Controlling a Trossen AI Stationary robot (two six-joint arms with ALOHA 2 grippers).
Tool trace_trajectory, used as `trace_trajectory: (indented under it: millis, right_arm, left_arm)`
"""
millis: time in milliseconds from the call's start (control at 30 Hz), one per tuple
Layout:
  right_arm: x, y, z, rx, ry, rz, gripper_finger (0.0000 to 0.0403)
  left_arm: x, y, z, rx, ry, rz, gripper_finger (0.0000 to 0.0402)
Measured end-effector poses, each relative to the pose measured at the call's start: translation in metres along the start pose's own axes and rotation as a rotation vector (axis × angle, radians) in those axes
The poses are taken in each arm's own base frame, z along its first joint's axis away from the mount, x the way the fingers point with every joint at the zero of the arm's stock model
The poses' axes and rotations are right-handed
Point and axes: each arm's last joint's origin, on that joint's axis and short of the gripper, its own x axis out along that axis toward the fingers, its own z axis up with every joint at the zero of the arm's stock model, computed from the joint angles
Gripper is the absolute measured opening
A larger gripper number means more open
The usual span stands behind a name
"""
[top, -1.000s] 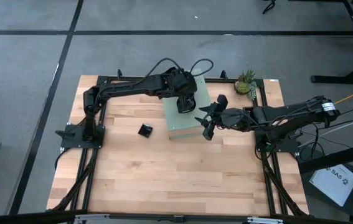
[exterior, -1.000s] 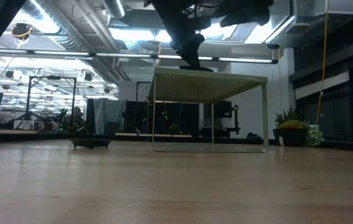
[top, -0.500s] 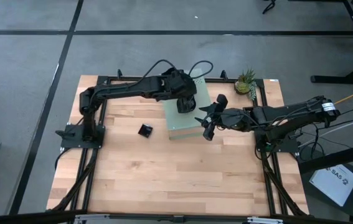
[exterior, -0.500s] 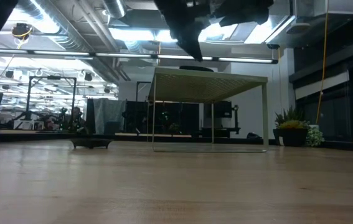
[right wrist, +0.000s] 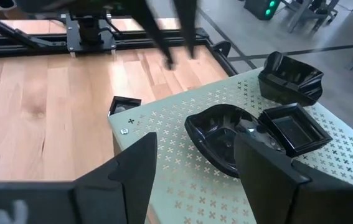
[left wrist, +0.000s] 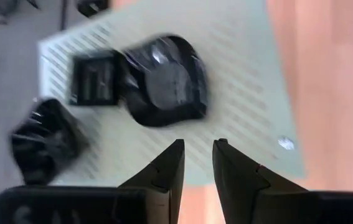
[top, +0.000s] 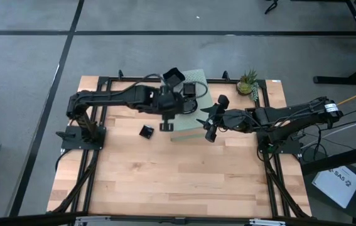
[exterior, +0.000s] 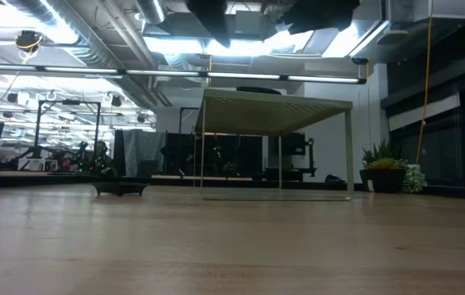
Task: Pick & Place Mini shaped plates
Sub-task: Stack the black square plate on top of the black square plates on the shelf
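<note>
Your left arm reaches in from the left side of the surface point(top: 134, 182), stretched out almost flat. Its left tool point(top: 166, 127) hangs over the wood just beside the near left edge of the green box point(top: 193, 80). In the left wrist view, the left tool's two fingers point(left wrist: 164, 174) stand a little apart with nothing between them. It is let go and holds nothing.

Your right arm comes in from the right side and is held high. Its right tool point(top: 210, 122) sits at the right edge of the box. In the right wrist view, its fingers point(right wrist: 132, 165) are about half open and empty, both above the box top.

Three black plates sit on top of the box. The round plate point(right wrist: 223, 138) is a deep bowl shape with a wavy rim, and it faces up. The square plate point(right wrist: 288, 127) touches it on one side and sits flat. The third plate point(right wrist: 290, 77) is farther back, near the far edge of the box, and looks tilted.

One more small plate point(top: 146, 131) lies on the wood left of the box, turned like a diamond.

From above, the left arm hides only the left part of the box top. The low view shows the underside of the box's top and thin legs. The left wrist view is blurry.
</note>
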Motion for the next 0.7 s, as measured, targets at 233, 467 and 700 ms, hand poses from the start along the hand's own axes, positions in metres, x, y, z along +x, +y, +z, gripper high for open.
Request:
trace_trajectory:
  millis: [233, 467, 700]
  right_arm:
    - [0.000, 0.000, 0.000, -0.025, 0.001, 0.002, 0.0212]
    - [0.000, 0.000, 0.000, -0.040, 0.001, 0.003, 0.0212]
    - [0.000, 0.000, 0.000, -0.047, 0.001, 0.003, 0.0212]
  left_arm:
    - [-0.001, -0.029, -0.015, -0.001, 0.128, -0.062, 0.0079]
    - [0.006, -0.060, -0.032, -0.001, 0.198, -0.084, 0.0075]
    - [-0.009, -0.062, -0.052, -0.033, 0.160, -0.065, 0.0077]
